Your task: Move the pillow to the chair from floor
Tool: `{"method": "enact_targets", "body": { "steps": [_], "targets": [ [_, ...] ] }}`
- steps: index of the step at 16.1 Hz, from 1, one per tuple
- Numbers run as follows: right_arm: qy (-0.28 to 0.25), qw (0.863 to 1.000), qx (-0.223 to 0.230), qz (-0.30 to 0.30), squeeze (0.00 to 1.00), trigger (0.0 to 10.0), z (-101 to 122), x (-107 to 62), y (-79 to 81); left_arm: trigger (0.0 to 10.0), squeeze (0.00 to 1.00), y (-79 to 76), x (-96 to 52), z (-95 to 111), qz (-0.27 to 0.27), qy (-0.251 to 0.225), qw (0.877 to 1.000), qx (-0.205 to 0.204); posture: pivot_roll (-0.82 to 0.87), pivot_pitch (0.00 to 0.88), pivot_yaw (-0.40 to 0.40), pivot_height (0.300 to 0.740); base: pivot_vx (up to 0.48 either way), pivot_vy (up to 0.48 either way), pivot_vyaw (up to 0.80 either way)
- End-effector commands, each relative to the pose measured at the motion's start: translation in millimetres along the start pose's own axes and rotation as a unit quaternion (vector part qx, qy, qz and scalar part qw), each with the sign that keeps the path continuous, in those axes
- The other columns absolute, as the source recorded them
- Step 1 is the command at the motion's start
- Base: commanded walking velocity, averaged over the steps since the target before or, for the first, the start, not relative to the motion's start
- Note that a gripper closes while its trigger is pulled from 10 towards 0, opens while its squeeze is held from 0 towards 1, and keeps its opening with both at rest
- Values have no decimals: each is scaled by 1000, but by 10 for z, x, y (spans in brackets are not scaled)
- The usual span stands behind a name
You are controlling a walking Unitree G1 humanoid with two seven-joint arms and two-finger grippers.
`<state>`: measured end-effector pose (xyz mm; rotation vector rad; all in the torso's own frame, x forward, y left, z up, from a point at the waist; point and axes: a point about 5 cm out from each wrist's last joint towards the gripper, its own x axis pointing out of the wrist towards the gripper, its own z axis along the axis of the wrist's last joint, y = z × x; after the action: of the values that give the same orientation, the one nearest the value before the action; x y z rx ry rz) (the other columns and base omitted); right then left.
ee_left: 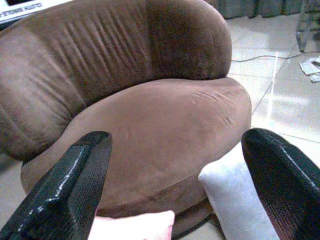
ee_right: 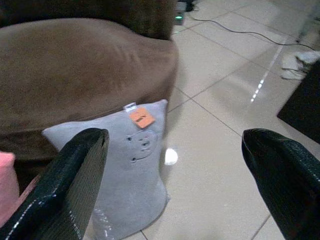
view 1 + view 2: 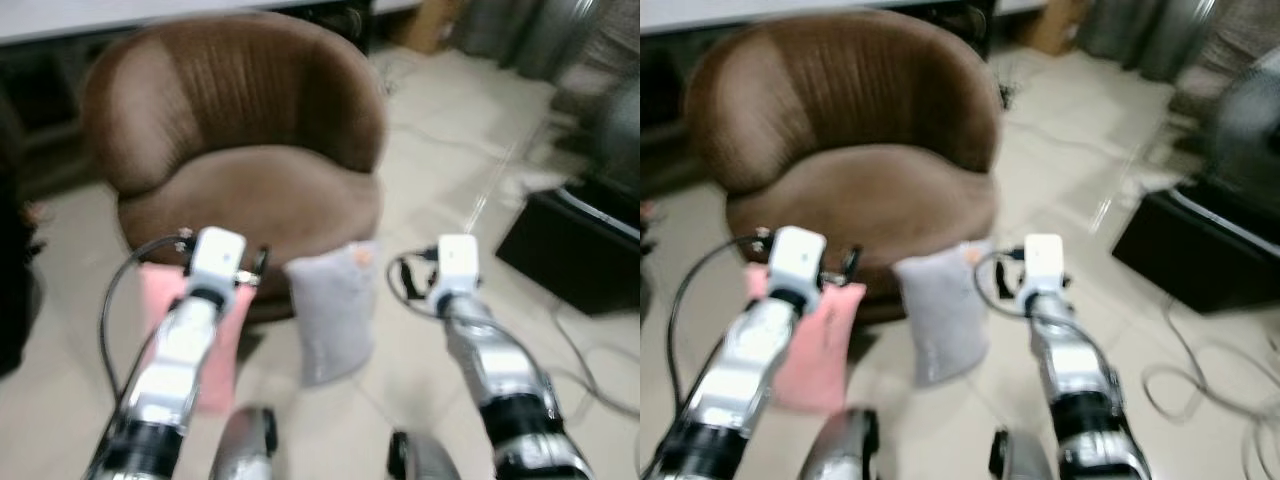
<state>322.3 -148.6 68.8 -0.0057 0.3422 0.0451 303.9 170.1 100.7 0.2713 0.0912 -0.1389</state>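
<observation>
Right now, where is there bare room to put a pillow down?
The brown chair has a bare seat bordered by its curved backrest. It is crowded at the chair's front base, where the grey pillow and pink pillow lean.

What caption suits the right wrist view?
Open right gripper facing a grey fabric pillow with an orange tag, leaning against a brown upholstered chair.

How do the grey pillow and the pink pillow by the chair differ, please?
The grey pillow carries an orange tag at its top corner; none shows on the pink pillow. The grey one stands in open sight between the two arms, while the pink one sits to its left, partly hidden behind the left arm. Both stand on the tiled floor, leaning against the brown chair.
</observation>
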Motion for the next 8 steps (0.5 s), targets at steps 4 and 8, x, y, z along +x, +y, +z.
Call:
{"method": "enact_targets", "body": {
  "steps": [4, 8],
  "targets": [
    [1, 1000, -4, -20, 0, 10000, -7, 2, -128, 10000, 0, -44, 27, 32, -8, -7, 1000, -5, 88, 0, -28, 633, 286, 0, -200],
    [4, 1000, -5, -14, 0, 10000, -46, -3, -86, 10000, 0, -33, 2, 13, -12, -4, 1000, -1, 94, 0, -20, 633, 287, 0, 0]
  ]
}}
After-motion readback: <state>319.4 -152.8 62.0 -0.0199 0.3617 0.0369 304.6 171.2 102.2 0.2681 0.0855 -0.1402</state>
